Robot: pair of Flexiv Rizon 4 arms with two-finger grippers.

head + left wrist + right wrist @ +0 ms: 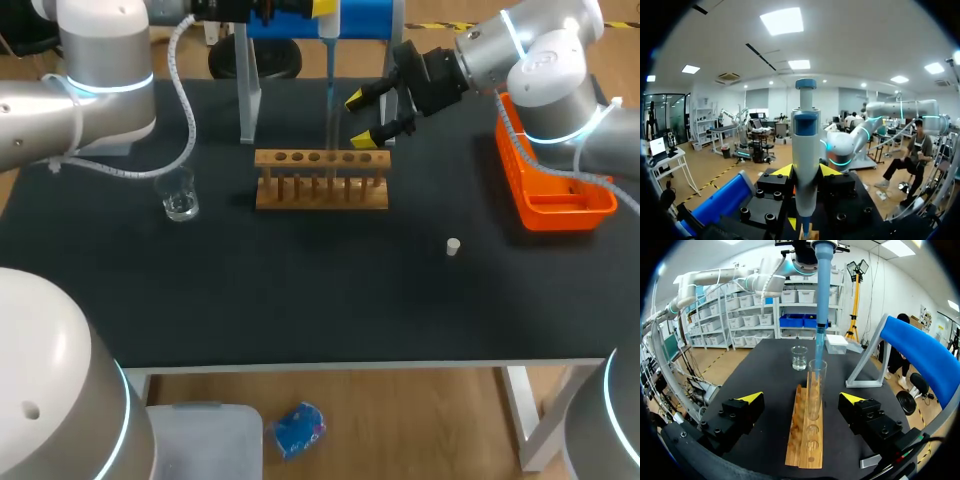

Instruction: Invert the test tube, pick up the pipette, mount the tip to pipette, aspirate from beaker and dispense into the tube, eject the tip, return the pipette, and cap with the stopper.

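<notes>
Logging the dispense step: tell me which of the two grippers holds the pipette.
The left gripper: shut on the pipette over the test tube. The right gripper stands open, empty, flanking the rack.

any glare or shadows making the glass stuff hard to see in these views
Right wrist view: the test tube and beaker read well, edged by soft highlights against the rack and the black table. Head view: the tube nearly vanishes, and only pale glints mark the beaker. Left wrist view: strong overhead light behind the pipette, no glass in sight.
</notes>
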